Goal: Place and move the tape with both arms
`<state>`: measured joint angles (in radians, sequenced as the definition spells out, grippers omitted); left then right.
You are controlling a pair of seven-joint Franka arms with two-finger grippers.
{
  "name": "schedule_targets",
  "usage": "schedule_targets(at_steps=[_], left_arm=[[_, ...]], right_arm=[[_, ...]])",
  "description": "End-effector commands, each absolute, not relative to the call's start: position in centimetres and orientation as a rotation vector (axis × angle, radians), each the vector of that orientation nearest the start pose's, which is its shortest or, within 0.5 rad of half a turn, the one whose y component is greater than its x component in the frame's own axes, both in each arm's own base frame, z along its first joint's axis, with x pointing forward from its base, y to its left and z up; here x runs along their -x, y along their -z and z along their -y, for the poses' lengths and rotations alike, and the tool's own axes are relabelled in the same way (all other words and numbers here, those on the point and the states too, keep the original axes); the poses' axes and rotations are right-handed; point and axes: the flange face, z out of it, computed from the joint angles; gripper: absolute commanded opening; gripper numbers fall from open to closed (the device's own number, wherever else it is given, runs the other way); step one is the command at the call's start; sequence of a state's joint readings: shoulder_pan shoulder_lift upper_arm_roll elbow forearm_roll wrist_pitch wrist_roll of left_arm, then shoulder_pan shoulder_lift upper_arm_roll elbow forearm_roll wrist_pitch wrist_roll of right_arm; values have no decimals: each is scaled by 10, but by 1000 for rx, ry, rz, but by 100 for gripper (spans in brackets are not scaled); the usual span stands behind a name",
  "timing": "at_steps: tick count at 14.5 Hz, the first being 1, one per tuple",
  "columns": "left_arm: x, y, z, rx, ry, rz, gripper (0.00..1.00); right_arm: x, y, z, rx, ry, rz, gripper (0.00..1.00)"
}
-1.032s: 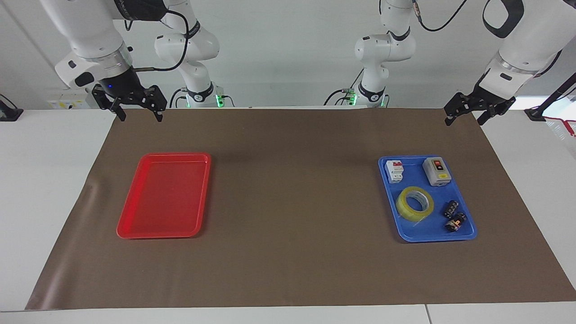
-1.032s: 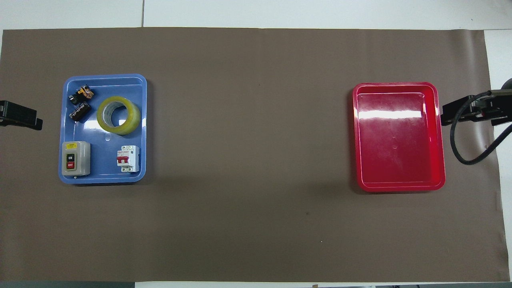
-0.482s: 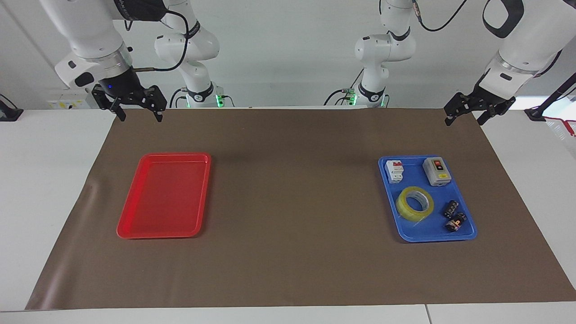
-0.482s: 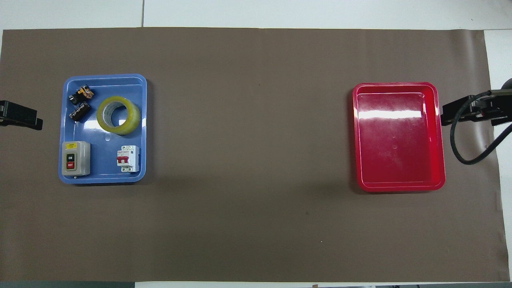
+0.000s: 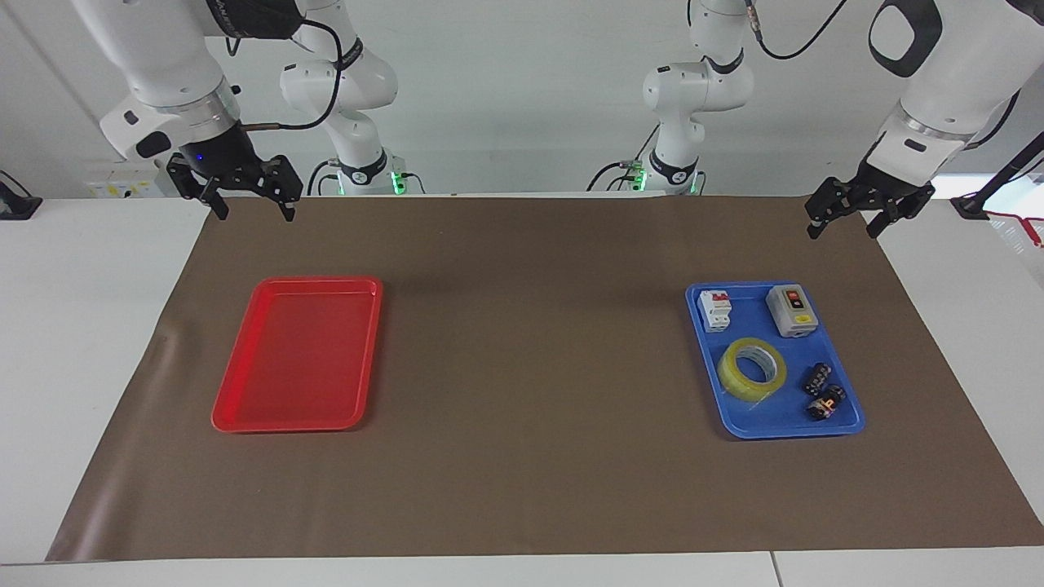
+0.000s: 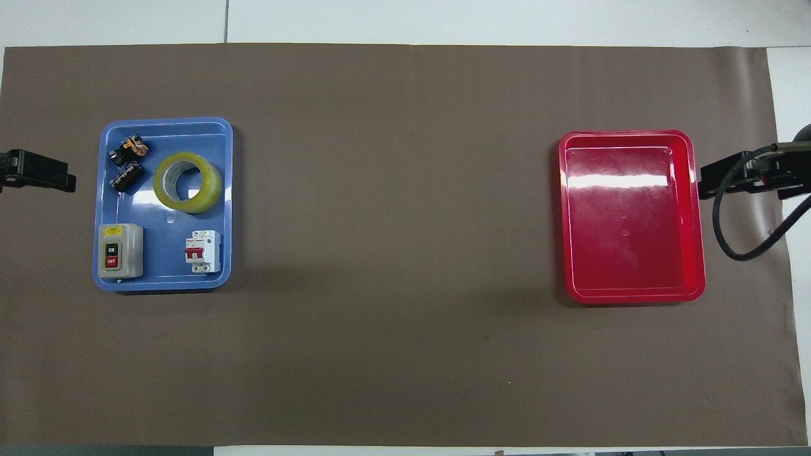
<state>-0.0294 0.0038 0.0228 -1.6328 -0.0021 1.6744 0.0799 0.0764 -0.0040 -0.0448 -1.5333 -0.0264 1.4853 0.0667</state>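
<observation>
Tape lies in blue tray, well apart from spread left pincer.

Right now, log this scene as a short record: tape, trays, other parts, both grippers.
tape: lying flat in the blue tray, untouched
blue tray: toward the left arm's end of the brown mat
also in blue tray: circuit breaker, grey switch box, two small dark parts
red tray: toward the right arm's end, nothing in it
left gripper: open, raised near the blue tray, holding nothing
right gripper: open, raised near the red tray, holding nothing
</observation>
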Motion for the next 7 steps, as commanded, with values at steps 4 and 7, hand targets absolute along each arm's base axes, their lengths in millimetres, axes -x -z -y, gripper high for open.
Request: schedule_targets(at_steps=[4, 7], left_arm=[[-592, -499, 7, 3144, 174, -210, 100], [-622, -426, 6, 3130, 216, -232, 100]], right_arm=[[-545, -635, -13, 3156, -60, -35, 100], [-544, -633, -13, 3154, -67, -37, 100]])
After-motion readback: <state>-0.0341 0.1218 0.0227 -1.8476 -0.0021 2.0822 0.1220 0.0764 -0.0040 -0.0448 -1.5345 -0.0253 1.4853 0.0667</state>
